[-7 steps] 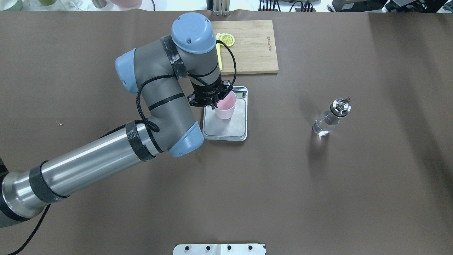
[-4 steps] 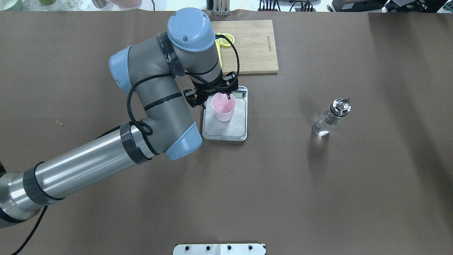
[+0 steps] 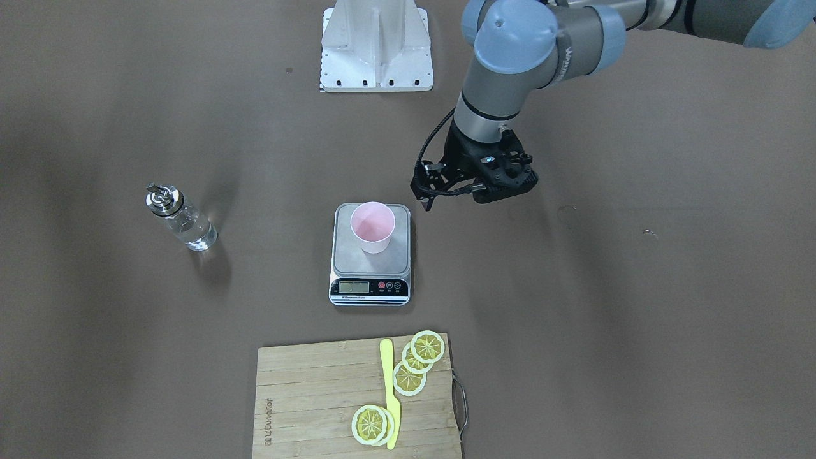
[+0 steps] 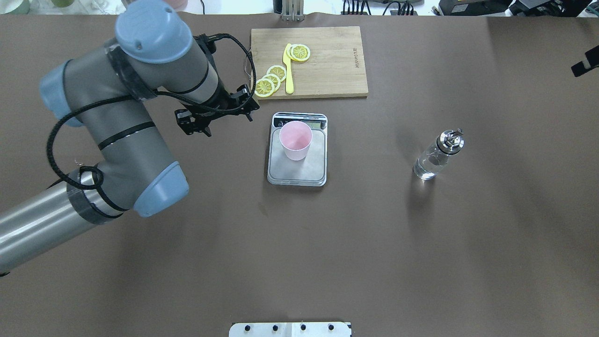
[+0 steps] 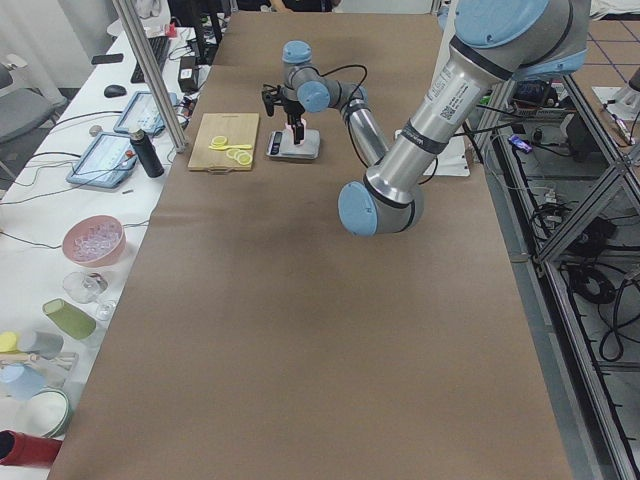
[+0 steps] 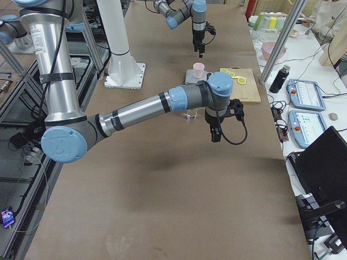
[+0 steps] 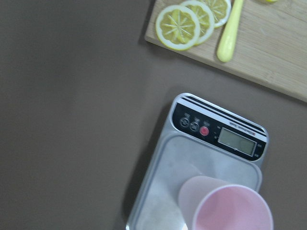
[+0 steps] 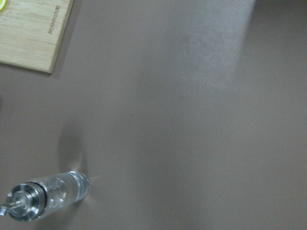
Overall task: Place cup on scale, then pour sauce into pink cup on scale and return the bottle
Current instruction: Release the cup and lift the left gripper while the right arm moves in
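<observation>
The pink cup point(image 4: 295, 140) stands upright and alone on the grey platform of the scale point(image 4: 313, 169), also seen from the front point(image 3: 373, 226) and in the left wrist view point(image 7: 230, 208). My left gripper point(image 4: 217, 118) hovers left of the scale, open and empty, clear of the cup. The glass bottle point(image 4: 433, 161) with its silver spout stands far to the right, clear sauce inside; it shows low in the right wrist view point(image 8: 53, 194). Only a black sliver of my right gripper point(image 4: 584, 65) enters at the right edge, and I cannot tell its state.
A wooden cutting board point(image 4: 327, 61) lies just behind the scale, carrying lemon slices point(image 4: 271, 79) and a yellow knife point(image 4: 288, 70). A white base plate point(image 4: 290, 329) sits at the table's near edge. Brown table cover stretches between scale and bottle.
My left gripper opened off the cup's rim and drew back to the left, leaving the cup standing on the scale. A part of the right gripper has appeared at the right edge.
</observation>
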You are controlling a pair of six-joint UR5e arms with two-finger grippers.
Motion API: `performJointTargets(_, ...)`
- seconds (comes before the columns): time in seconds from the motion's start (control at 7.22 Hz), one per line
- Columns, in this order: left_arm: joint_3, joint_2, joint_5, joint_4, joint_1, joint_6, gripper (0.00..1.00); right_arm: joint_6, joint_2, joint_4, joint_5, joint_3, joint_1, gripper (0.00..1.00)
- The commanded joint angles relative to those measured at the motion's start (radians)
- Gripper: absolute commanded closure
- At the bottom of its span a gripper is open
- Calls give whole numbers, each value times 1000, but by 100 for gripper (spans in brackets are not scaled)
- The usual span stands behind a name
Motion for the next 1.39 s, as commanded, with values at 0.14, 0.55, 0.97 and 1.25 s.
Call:
performJointTargets(0.14, -62, 32, 4, 79, -52, 68, 1, 155, 57, 56, -191, 107, -188, 0)
performJointTargets(0.55, -88, 34, 1, 128, -92, 127, 1, 181, -17, 79, -201, 254, -253, 0)
performJointTargets(0.97, -89, 46, 1, 128, -95, 137, 1, 458, -404, 622, -426, 333, -441, 0)
performJointTargets(1.25, -89, 70, 0, 123, -95, 156, 1, 459, -447, 709, -428, 313, -469, 0)
